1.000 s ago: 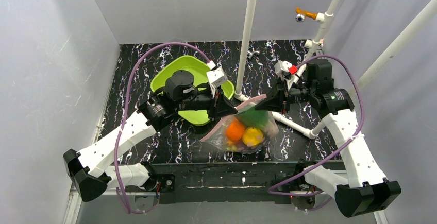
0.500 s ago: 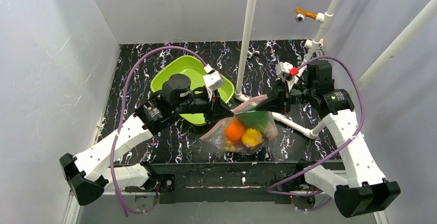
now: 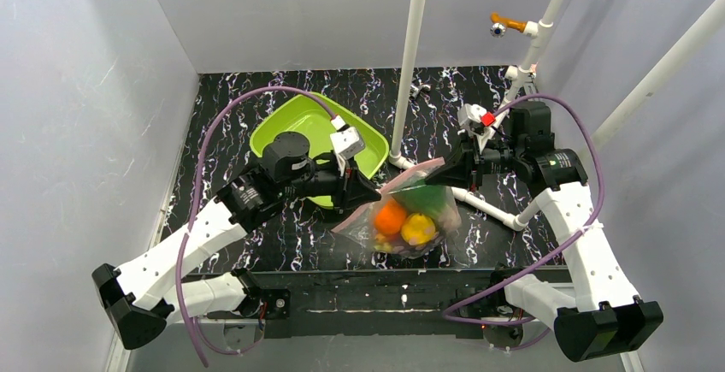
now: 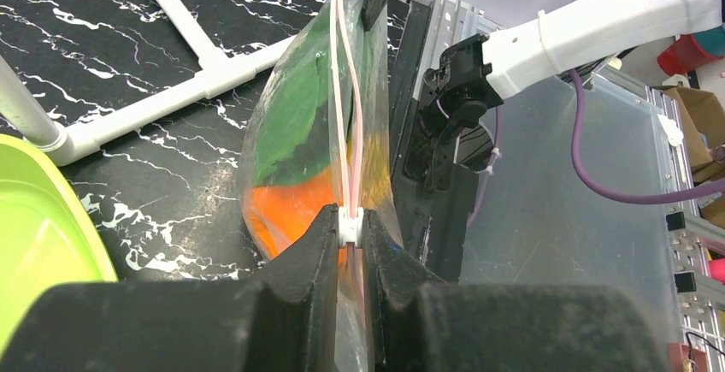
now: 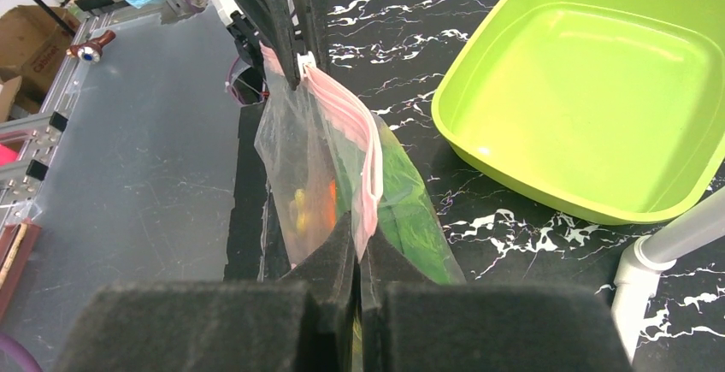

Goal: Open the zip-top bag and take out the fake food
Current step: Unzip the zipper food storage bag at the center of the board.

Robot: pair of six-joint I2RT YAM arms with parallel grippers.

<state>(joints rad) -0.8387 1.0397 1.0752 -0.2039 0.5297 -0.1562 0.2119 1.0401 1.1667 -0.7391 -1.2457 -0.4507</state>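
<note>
Black marbled tabletop [image 3: 291, 233] sat beneath everything. My left gripper [image 4: 349, 223] was clamped on the white slider [image 4: 350, 228], and my right gripper [image 5: 357, 237] was pinched on the strip's far end. The zip-top bag [image 3: 412, 209] hung between them near the front edge. The film looked thin and slippery (sagging with fake food [image 3: 391, 216]), so I judged the stiffer strip the surest hold. Both arms reached inward, facing each other.

Plain grey walls [image 3: 103, 90], black white-veined tabletop [image 3: 445, 98], white pipe frame [image 3: 414, 47], possibly cardboard boxes [image 5: 26, 43] beyond
</note>
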